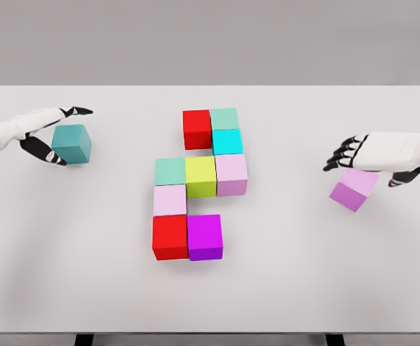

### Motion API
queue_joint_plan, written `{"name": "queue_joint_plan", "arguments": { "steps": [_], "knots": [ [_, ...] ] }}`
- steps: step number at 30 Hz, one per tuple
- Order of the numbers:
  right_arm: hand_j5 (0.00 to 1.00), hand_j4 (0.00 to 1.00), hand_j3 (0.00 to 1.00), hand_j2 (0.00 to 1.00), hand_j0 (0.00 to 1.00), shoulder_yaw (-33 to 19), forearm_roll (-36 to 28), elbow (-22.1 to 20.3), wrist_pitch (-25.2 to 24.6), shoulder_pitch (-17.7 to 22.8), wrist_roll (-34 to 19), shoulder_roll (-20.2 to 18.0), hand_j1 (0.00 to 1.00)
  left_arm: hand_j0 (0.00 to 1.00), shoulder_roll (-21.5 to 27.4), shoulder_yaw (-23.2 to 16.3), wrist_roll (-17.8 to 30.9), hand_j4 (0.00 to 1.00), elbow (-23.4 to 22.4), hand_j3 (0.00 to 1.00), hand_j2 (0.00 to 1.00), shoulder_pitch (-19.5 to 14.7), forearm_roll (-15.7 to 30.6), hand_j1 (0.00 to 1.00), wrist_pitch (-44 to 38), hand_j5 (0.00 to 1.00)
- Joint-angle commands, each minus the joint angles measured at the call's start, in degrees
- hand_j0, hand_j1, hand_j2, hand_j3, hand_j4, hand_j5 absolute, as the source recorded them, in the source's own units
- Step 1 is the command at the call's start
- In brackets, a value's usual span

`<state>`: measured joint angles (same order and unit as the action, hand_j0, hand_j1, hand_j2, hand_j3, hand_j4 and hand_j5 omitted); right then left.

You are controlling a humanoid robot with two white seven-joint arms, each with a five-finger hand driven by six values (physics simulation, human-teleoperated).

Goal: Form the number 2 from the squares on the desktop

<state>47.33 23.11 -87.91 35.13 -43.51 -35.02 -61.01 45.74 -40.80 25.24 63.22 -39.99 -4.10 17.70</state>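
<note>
Nine cubes sit packed together mid-table. The top row is a red cube [197, 130] and a mint cube [224, 118], with a cyan cube [228, 141] below the mint one. Under them runs a row of mint [170, 171], yellow-green [201, 176] and lilac [231, 174]. A pale pink cube [170, 200] follows, then red [170, 237] and magenta [204, 237]. My left hand [67, 135] is open, its straight fingers behind a teal cube [71, 143] and its thumb at the cube's left side. My right hand [368, 164] hovers open over a turned violet cube [354, 189].
The white table [65, 274] spans the whole view, its far edge near the top and its front edge near the bottom. Bare surface lies between the cube cluster and each hand, and along the front.
</note>
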Motion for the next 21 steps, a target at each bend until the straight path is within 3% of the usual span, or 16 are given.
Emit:
{"name": "queue_joint_plan", "arguments": {
  "steps": [1, 6, 21],
  "knots": [
    [1.00, 1.00, 1.00, 1.00, 1.00, 0.57, 0.00, 0.02, -0.13, 0.00, 0.02, 0.01, 1.00, 1.00, -0.57, 0.11, -0.28, 1.00, -0.29, 1.00, 1.00, 0.00, 0.33, 1.00, -2.06, 1.00],
    [1.00, 1.00, 1.00, 1.00, 1.00, 1.18, 0.00, 0.02, -0.13, 0.17, 0.02, 0.19, 1.00, 1.00, -1.97, 0.02, -0.19, 1.00, -0.29, 1.00, 1.00, 0.00, 0.24, 1.00, -7.24, 1.00],
    [1.00, 1.00, 1.00, 1.00, 1.00, 2.41, 2.11, 2.66, -0.13, 0.17, 0.02, 2.12, 1.00, 1.00, -3.73, -0.07, -0.28, 1.00, -4.24, 1.00, 1.00, -0.35, -0.47, 1.00, -7.33, 1.00]
  ]
}}
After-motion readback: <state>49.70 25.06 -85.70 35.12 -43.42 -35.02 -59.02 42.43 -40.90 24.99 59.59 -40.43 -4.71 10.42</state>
